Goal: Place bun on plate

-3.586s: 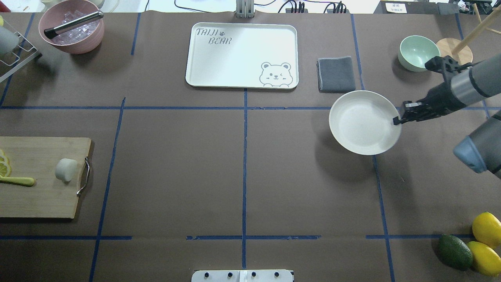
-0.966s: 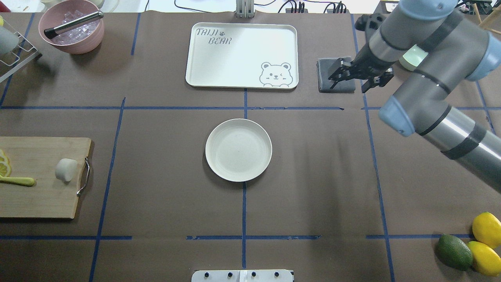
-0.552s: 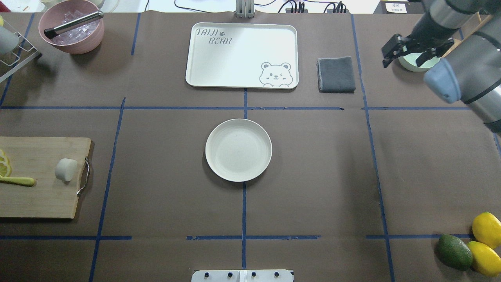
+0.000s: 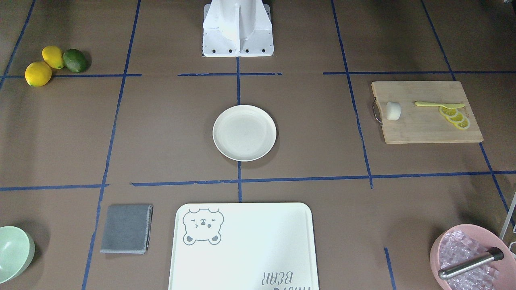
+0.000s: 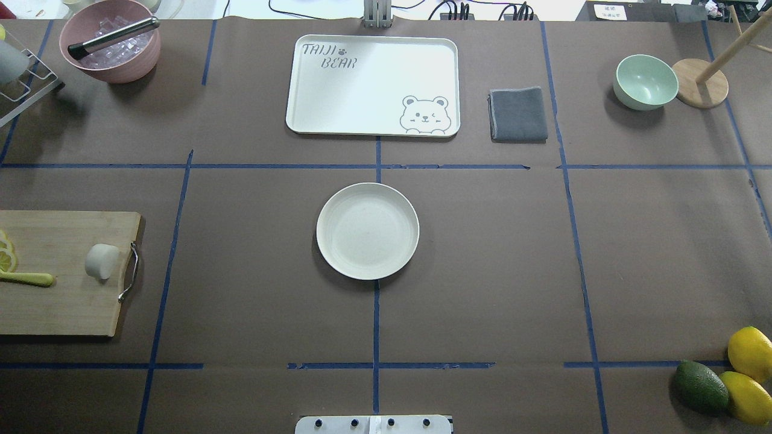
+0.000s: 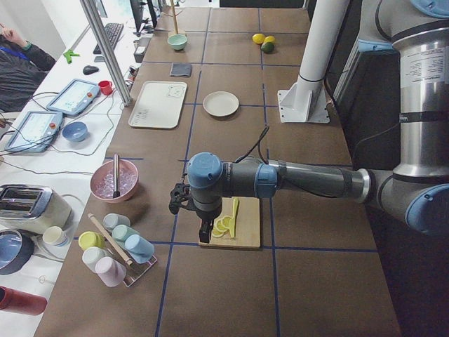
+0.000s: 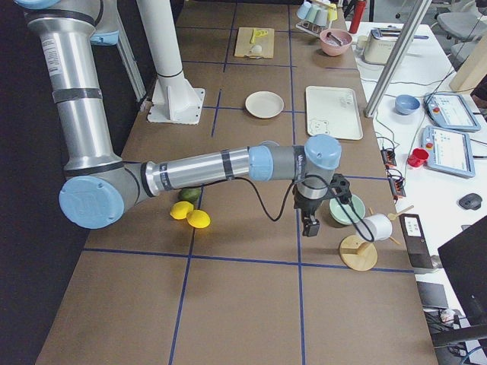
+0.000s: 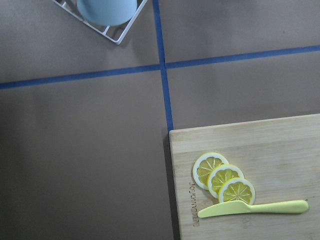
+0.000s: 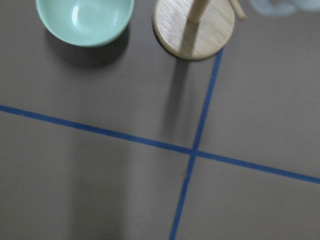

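Over the end of the cutting board (image 6: pixel 249 226) farthest from the plate (image 6: pixel 220 104), the left gripper (image 6: pixel 203 235) hangs pointing down. It shows only in the left side view, where I cannot tell whether its fingers are spread or pressed together. Its wrist camera looks down on three lemon slices (image 8: pixel 223 178) and a pale yellow knife (image 8: pixel 252 208) just beside them, on that same far end of the board.

The right gripper (image 7: pixel 310 226) also points down, well apart from the plate on the robot's right and toward the operators' side. It appears only in the right side view, so its fingers cannot be judged either. Below it are the mint-green bowl (image 9: pixel 85 19) and a round wooden stand base (image 9: pixel 194 29).

The bun (image 5: pixel 101 261) lies on the end of the board nearest the plate, close to the board's metal handle (image 5: pixel 129 272), well apart from the plate on the robot's left. Nothing touches it.

The plate sits flat and bare at the middle of the table. Past the plate from the robot lies the bear-print tray (image 5: pixel 372 84), with a folded grey cloth (image 5: pixel 518 114) beside it. Toward the robot's right from the plate, two lemons (image 5: pixel 749 352) and an avocado (image 5: pixel 700 387) sit together.
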